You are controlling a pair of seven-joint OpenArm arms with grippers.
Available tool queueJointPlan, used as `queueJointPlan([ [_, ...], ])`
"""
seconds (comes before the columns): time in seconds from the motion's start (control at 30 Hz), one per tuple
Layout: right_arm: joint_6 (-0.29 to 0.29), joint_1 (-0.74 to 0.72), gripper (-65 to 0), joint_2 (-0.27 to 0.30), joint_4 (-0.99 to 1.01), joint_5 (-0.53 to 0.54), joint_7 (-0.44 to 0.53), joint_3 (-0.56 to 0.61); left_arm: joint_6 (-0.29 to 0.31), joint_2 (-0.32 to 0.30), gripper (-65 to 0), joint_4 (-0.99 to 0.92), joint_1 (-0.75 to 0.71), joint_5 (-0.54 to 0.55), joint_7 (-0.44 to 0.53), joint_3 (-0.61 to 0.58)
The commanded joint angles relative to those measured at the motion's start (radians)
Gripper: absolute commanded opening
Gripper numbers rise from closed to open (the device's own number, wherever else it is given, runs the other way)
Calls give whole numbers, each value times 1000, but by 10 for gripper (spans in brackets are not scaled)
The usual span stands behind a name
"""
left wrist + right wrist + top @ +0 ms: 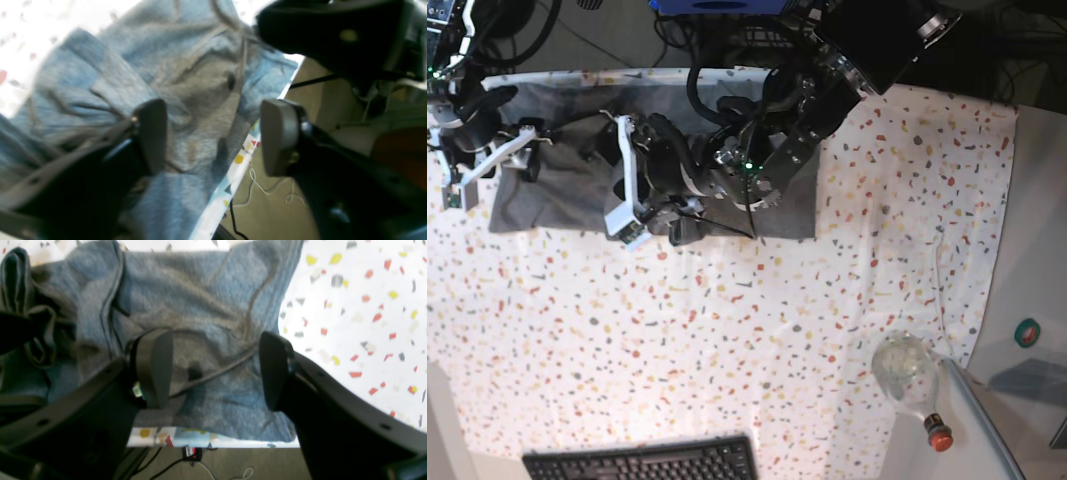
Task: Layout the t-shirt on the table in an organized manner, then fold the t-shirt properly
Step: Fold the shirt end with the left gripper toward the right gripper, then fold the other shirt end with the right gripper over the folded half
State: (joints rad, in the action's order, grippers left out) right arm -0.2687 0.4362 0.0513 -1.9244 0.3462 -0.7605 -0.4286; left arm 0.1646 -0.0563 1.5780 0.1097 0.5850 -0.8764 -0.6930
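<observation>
The heather-grey t-shirt (557, 200) lies rumpled along the far edge of the speckled white table (727, 340). My left gripper (624, 182) hovers over the shirt's middle. In the left wrist view it (217, 136) is open and empty above wrinkled shirt fabric (200, 83), close to the table edge (240, 160). My right gripper (472, 165) is at the shirt's left end. In the right wrist view it (215, 368) is open and empty over the shirt (206, 296), with bunched folds to its left and bare table (360, 306) to its right.
A clear bottle (907, 372) with a red cap lies at the table's lower right, next to a plain grey surface (1027, 400). A black keyboard (642, 462) sits at the near edge. Cables lie on the floor (186, 460) beyond the table edge. A dark arm part (333, 33) looms above.
</observation>
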Motion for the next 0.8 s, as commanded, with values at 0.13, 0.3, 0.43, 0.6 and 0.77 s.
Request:
queueJointPlan([
  [0.13, -1, -6, -311, 5, -77, 11, 20, 60, -6, -175, -650, 167, -183, 7, 18, 413],
  [0.3, -1, -12, -650, 9, -79, 11, 11, 350, -1, -219, -650, 177, -451, 7, 18, 1042],
  [0.43, 6, -35, -650, 9, -76, 4, 11, 577, 0, -216, -650, 177, -539, 7, 20, 1393],
  [0.6, 167, -205, -650, 3, -16, 3, -96, 836, 0, -216, -650, 123, -555, 7, 20, 1639],
  [0.77, 395, -303, -650, 0, 72, 9, -172, 976, 0, -216, -650, 68, -560, 3, 20, 1677],
])
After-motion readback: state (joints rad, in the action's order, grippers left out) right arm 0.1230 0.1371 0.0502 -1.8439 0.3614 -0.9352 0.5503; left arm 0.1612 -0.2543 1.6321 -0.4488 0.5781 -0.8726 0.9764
